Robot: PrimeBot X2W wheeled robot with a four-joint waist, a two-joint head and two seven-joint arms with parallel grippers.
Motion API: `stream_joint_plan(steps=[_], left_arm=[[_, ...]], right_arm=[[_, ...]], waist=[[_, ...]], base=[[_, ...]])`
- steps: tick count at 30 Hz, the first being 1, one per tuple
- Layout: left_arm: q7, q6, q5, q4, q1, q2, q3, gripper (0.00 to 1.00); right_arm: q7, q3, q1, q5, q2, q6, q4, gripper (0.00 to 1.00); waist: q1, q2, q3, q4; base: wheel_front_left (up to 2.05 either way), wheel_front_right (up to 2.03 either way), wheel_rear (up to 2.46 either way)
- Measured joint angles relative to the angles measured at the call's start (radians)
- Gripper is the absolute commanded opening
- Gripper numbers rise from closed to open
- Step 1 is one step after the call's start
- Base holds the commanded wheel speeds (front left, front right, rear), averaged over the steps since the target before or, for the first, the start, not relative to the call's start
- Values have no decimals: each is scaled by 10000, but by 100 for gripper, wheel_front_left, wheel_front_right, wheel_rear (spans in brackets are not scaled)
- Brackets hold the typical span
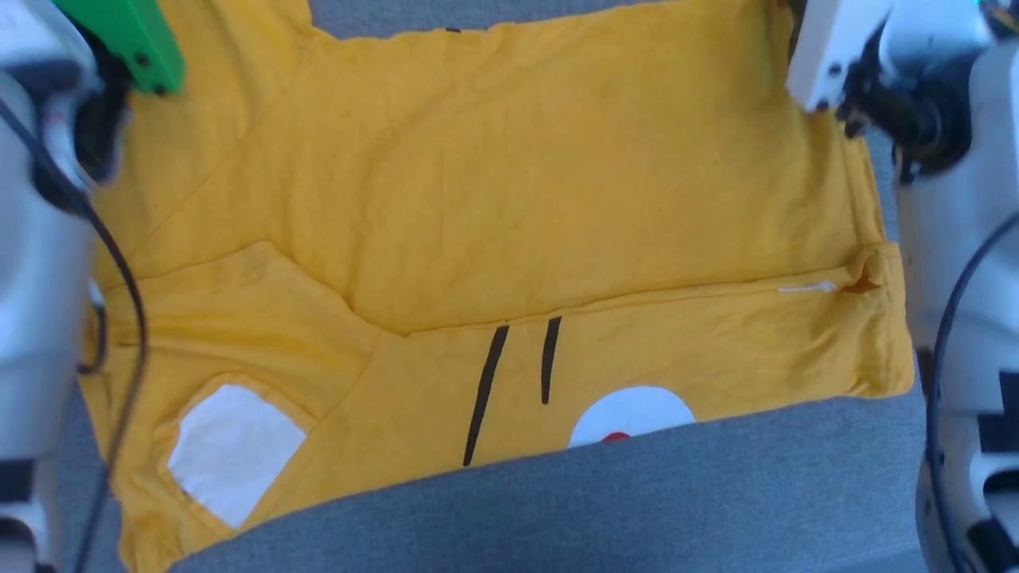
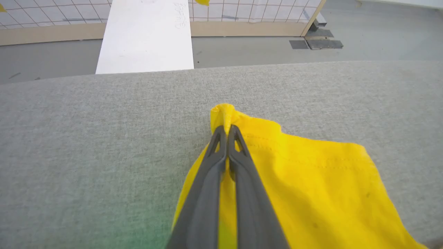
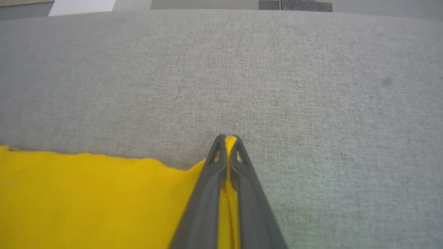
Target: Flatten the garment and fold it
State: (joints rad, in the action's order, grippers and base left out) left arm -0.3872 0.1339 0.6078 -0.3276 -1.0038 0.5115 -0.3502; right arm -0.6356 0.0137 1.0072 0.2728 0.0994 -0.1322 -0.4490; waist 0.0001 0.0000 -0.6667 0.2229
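Note:
The garment (image 1: 493,199), a mustard-yellow T-shirt with white patches, two black lines and a red dot, lies spread on the grey table, its near part folded over along a crease. My left gripper (image 2: 226,128) is shut on a bunched piece of the garment (image 2: 311,180) at its edge. In the right wrist view my right gripper (image 3: 226,138) is pinched shut on the garment (image 3: 86,200) at its far edge, yellow cloth showing between the fingers. In the head view both pale wrists reach to the shirt's far corners, and the fingers are hidden there.
The grey cloth-covered table (image 1: 677,493) runs under everything. Beyond its far edge are a grey floor, a white board (image 2: 145,38) and a gridded wall panel (image 2: 259,14). A green part (image 1: 131,40) sits on my left arm.

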Motion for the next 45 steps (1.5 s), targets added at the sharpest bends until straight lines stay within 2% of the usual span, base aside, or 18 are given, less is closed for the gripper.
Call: stream_joint_plan(steps=[5,10,14,18,23,28,33,37,38,39,40,41,45], left_arm=[[2408,-192,13,477,1543,-380,265,0],[3948,-205,525,1254,3654,-796,537,0],[4554,-215,767,2073,5434,-993,589,0],[4594,25,1229,2755,6990,-1068,683,0],[4311,353,1582,3413,8479,-1124,619,0],[4004,420,1839,3503,9472,-1064,479,0],[3678,374,1981,3300,10113,-1087,111,0],[3565,221,2033,3009,10129,-1099,-150,0],[3563,8,2033,2713,10062,-1164,-326,0],[3565,-27,2033,2631,10017,-1195,-357,27],[3572,-67,2033,2518,9957,-1248,-391,87],[3618,-111,2031,2420,9903,-1304,-431,100],[3816,-282,1944,2194,9810,-1465,-625,100]], right_arm=[[2408,199,-1561,750,479,0,945,0],[3870,525,-3293,1204,874,0,1659,0],[4441,627,-4498,1413,1321,0,1996,0],[4803,495,-5397,1248,1801,0,2088,0],[4654,426,-6318,917,2247,0,1996,0],[4159,483,-6717,516,2777,0,1699,0],[3555,972,-6822,399,3064,0,909,0],[3083,1164,-6827,313,3080,0,407,0],[2838,1168,-6788,339,3081,0,270,5],[2782,1137,-6776,364,3074,0,238,29],[2683,1122,-6766,370,3062,0,213,56],[2556,1053,-6765,418,3032,0,188,100],[2100,600,-6950,608,2924,0,255,100]], waist=[[0,0,635,-166],[0,0,1440,-347],[-1,0,2165,-514],[-1,0,2842,-718],[-2,0,3489,-1064],[-2,0,3830,-1566],[-2,0,4002,-2034],[-1,0,3928,-2141],[-2,0,3903,-2203],[-2,0,3914,-2209],[-2,0,3943,-2212],[-2,0,3988,-2211],[-1,0,4259,-2200]], base=[[0,0,0],[0,0,0],[0,0,0],[0,0,0],[0,0,0],[0,0,0],[0,0,0],[0,0,0],[0,0,0],[0,0,0],[0,0,0],[0,0,0],[0,0,0]])
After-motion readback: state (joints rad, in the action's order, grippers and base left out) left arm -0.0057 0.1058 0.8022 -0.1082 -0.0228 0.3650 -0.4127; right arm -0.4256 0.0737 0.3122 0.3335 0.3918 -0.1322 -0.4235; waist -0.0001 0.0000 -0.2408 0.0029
